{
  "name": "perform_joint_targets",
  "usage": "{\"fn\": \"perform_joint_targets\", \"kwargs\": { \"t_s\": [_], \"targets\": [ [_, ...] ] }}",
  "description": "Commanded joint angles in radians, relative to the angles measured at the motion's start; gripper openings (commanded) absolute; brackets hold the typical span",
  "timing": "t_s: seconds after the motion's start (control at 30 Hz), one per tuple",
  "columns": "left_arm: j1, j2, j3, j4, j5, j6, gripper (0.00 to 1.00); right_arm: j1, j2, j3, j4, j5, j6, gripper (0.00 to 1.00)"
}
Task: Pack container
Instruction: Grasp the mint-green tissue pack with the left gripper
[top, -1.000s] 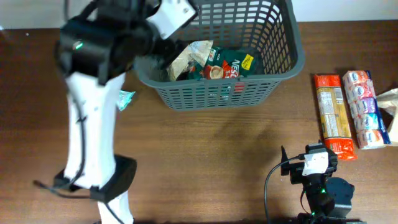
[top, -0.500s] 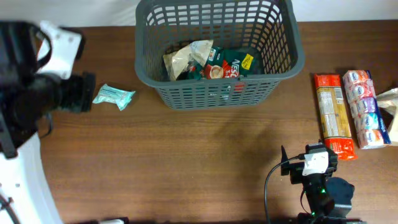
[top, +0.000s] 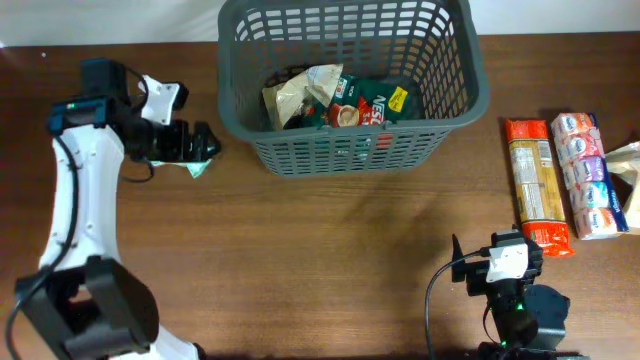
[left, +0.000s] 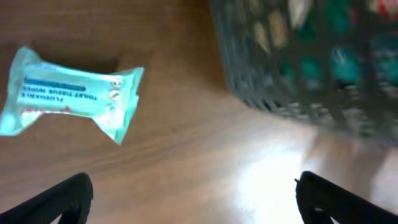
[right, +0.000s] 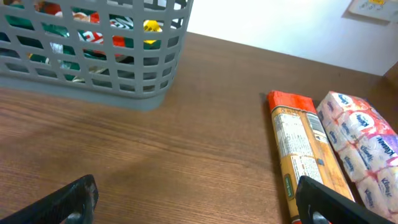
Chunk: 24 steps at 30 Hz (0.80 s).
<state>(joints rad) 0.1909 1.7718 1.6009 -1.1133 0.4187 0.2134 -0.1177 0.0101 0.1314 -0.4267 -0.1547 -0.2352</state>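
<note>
L gripper (left: 196, 199) above tissue-wipes pkt (left: 71, 93) beside basket (top: 462, 95), jaws spread, empty. Step: pickup approach. Next: centre, lower, pinch pkt. R gripper (right: 196, 202) idle, jaws spread.

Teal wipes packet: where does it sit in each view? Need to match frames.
Overhead: the teal wipes packet lies left of the grey basket; only a corner shows beneath the left gripper.
Left wrist: upper left, flat on the table.
Right wrist: not in it.
Shared landmark: the grey basket, upper right in left wrist, upper left in right wrist.
</note>
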Motion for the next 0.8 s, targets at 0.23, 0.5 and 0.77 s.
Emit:
{"fn": "perform_joint_targets", "kwargs": {
  "t_s": [0.23, 0.5, 0.77],
  "targets": [
    [0.003, 0.177, 0.005, 0.09, -0.472, -1.146, 0.8, 0.006, -0.006, -0.007, -0.002, 0.009, 0.008, 0.99],
    [-0.008, 0.266, 0.004, 0.179, -0.483, -1.414, 0.79, 0.006, -0.006, -0.007, -0.002, 0.009, 0.008, 0.99],
    [-0.021, 0.389, 0.004, 0.288, -0.467, -1.432, 0.73, 0.006, -0.006, -0.007, -0.002, 0.009, 0.008, 0.99]
  ]
}}
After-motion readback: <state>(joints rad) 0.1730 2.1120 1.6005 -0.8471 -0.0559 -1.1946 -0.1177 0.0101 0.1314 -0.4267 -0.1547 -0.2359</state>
